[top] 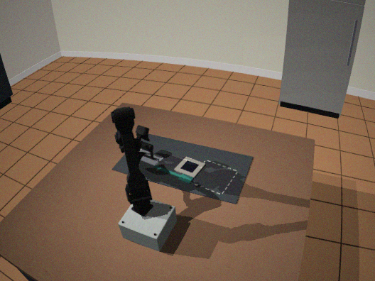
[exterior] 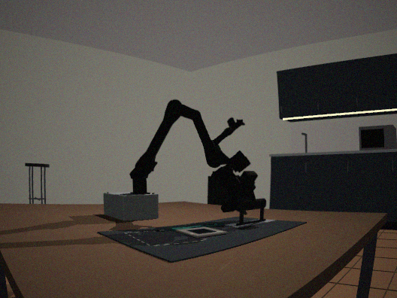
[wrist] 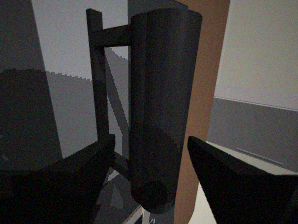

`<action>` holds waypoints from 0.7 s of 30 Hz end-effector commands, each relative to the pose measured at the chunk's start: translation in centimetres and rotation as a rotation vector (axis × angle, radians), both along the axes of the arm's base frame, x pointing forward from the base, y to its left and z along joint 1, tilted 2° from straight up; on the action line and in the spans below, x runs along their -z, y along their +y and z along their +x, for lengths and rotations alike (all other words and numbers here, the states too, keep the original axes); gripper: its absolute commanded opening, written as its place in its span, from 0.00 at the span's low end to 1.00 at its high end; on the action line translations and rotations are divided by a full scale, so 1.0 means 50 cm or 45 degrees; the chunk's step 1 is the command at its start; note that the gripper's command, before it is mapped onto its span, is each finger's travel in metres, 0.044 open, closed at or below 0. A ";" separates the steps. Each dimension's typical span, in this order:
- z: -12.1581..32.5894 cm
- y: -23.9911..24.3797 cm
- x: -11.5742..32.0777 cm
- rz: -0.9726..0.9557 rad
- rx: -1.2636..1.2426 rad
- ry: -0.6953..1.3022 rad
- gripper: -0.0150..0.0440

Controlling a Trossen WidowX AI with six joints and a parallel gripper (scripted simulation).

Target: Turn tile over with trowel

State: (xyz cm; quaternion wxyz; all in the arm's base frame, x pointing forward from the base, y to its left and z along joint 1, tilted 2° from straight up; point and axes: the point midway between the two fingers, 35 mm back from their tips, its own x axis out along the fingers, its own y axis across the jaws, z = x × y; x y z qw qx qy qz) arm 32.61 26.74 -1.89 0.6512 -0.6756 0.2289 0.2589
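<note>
The trowel's black handle [exterior: 253, 205] [wrist: 162, 100] stands on two posts above a light grey plate [top: 150, 160] at the mat's left in the top view. My gripper [exterior: 240, 199] [wrist: 151, 140] is open and low over the handle, with one finger on each side in the wrist view; contact is not clear. The tile [top: 189, 167] [exterior: 204, 231] lies flat on the mat [top: 239, 160] [exterior: 173, 257], its cream border and dark square facing up. It lies beside the dashed outline [top: 236, 172] [exterior: 152, 245]. The trowel's blade is hard to make out.
A teal strip [top: 184, 177] [exterior: 181, 228] runs along the tile's side nearer the arm's base. The pale base box [top: 147, 227] [exterior: 131, 206] stands on the brown table [top: 248, 255] [exterior: 94, 271], beyond the mat. Arm shadows cross the mat and table.
</note>
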 end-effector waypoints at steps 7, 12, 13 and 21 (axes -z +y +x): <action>0.028 0.003 0.018 0.007 -0.003 -0.005 0.76; 0.032 0.003 0.021 0.007 -0.004 -0.006 0.67; 0.032 0.003 0.021 0.007 -0.004 -0.006 0.63; 0.032 0.003 0.021 0.007 -0.004 -0.006 0.47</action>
